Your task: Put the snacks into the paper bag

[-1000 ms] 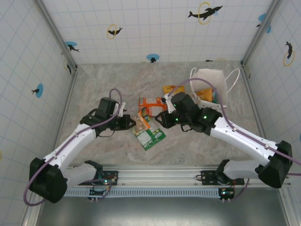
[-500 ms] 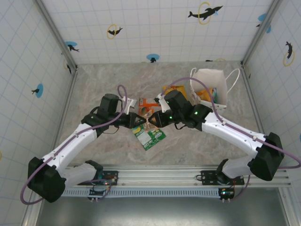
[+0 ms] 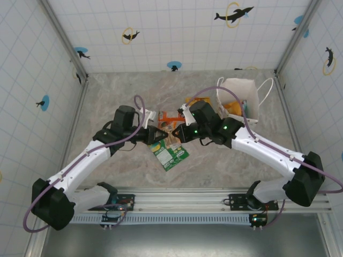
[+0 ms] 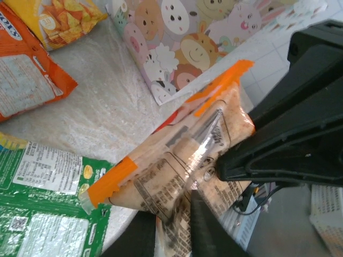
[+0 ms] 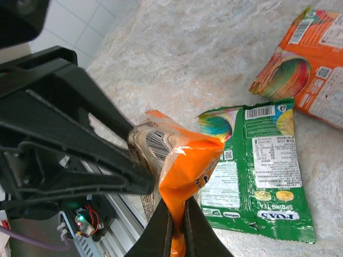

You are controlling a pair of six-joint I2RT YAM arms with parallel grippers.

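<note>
A brownish plastic packet (image 5: 179,152) with orange ends is gripped at an orange end by the closed right pincer (image 5: 176,217), above the marbled table (image 5: 214,53). It lies between the fingers of the left pincer (image 4: 172,235); whether they clamp it cannot be told.

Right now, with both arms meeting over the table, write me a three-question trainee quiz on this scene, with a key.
1. True or false: the right gripper is clamped on the orange end of the orange-edged packet.
2. Which packet lies flat on the table just beside the held one? A. a purple one B. the green packet C. a teal one
3. Fill in: the paper bag stands towards the table's far ____ corner.

Key: 1 true; 2 B; 3 right.
</note>
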